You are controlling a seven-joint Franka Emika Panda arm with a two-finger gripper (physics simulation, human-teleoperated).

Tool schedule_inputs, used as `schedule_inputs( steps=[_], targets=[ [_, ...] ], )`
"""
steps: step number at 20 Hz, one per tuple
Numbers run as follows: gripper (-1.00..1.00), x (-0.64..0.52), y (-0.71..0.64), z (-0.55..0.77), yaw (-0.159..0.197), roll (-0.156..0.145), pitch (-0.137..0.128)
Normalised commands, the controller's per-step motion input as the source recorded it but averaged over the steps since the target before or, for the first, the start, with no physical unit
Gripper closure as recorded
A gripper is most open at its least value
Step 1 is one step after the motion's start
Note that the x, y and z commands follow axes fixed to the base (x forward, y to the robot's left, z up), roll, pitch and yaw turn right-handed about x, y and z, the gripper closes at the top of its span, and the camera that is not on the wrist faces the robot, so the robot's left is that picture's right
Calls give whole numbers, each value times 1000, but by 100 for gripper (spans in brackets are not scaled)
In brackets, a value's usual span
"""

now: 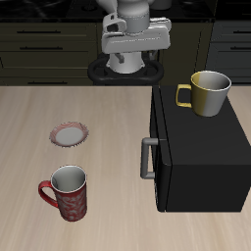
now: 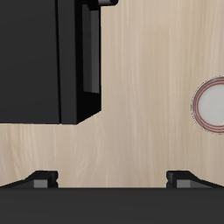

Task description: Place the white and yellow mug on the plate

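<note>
Pale wood table [image 1: 108, 127] before dark cabinets; the white and yellow mug [image 1: 208, 93], seemingly empty, stands upright atop the black box [image 1: 201, 157]. The plate [image 1: 70, 132] lies bare, well apart; gripper [image 1: 133, 44] hovers far back, fingers spread wide, holding nothing

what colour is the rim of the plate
Reddish, patterned, around a white-grey centre. The plate shows best in the exterior view.

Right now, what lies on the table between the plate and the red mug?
Nothing: between the plate and the red mug the exterior view shows only bare wooden table.
</note>
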Motion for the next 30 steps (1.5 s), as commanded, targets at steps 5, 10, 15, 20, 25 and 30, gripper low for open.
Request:
schedule_inputs(
  steps=[5, 10, 15, 20, 25, 30],
  targets=[
    [-100, 80, 264, 298, -41, 3, -48],
    [-100, 209, 458, 305, -41, 15, -10],
    [-100, 265, 403, 285, -47, -16, -41],
    [-100, 292, 381, 158, -20, -16, -25],
    [-100, 277, 285, 189, 0, -36, -48],
    [-100, 257, 118, 121, -36, -53, -13]
  ],
)
